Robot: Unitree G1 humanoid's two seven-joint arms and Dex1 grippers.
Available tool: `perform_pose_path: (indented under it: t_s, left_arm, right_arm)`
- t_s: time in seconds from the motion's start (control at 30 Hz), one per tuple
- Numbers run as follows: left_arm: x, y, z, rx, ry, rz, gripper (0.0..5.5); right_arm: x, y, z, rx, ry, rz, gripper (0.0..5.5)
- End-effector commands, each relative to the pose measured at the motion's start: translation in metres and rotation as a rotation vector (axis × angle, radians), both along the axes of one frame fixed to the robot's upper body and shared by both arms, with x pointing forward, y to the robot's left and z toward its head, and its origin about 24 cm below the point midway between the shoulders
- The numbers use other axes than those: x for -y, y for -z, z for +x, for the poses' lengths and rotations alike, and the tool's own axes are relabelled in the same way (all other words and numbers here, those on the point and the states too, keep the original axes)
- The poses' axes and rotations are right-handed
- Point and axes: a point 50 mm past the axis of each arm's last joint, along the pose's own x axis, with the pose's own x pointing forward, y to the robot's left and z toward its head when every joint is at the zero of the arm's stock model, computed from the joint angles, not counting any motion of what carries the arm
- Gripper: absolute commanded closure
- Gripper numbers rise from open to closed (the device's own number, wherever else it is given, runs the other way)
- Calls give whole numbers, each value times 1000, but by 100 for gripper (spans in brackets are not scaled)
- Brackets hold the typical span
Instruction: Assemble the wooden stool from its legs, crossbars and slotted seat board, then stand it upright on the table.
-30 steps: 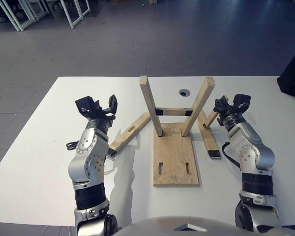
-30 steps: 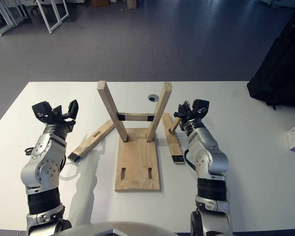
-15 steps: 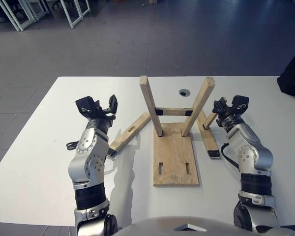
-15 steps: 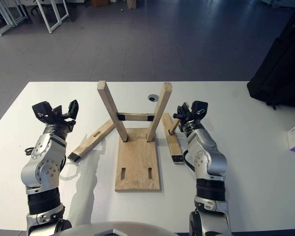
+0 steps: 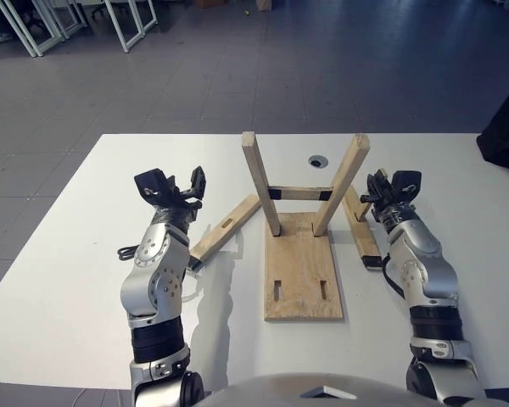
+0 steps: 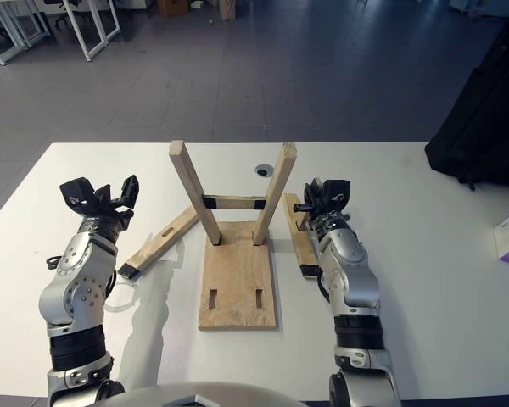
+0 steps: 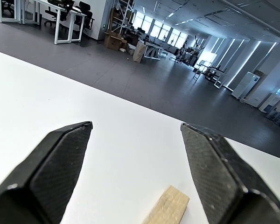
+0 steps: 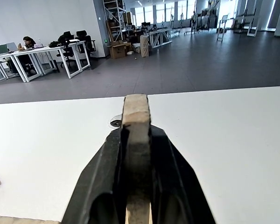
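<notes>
Midway in assembly, clamping a crossbar [image 8: 136,140] in the right claw [image 5: 384,192] beside the seat board [image 5: 304,275] on the worktop [image 5: 76,263], with left claw [image 5: 176,183] wide; next, probably fitting it into the loose leg [image 5: 362,236].

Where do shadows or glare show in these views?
Left eye view: even light, no glare on the table, a soft shadow along the loose leg. Left wrist view: bright windows far behind the open left pincer. Right wrist view: sheen on the floor beyond the wooden bar clamped in the right pincer.
</notes>
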Motion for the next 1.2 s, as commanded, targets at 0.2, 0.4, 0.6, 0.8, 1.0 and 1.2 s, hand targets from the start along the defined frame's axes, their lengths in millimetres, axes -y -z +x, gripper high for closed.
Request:
perform_pose_path:
  t_s: [0.2, 0.4, 0.6, 0.8, 1.0, 1.2]
  left_arm:
    - [6, 5, -5, -31, -12, -22, 200]
    - [10, 4, -3, -34, 6, -34, 200]
    - [12, 5, -4, -37, 12, -33, 200]
    - [14, 7, -6, -46, 14, -32, 200]
    - [14, 8, -6, -44, 14, -34, 200]
    - [13, 7, -4, -44, 24, -25, 200]
  right_arm:
    - [7, 75, -31, -263, 106, -45, 509]
    - [-2, 97, -34, -345, 76, -56, 509]
    - [5, 123, -44, -486, 79, -96, 509]
    - [13, 93, -41, -318, 111, -125, 509]
    - [18, 97, -58, -271, 103, -153, 509]
    - [25, 67, -49, -96, 168, -138, 509]
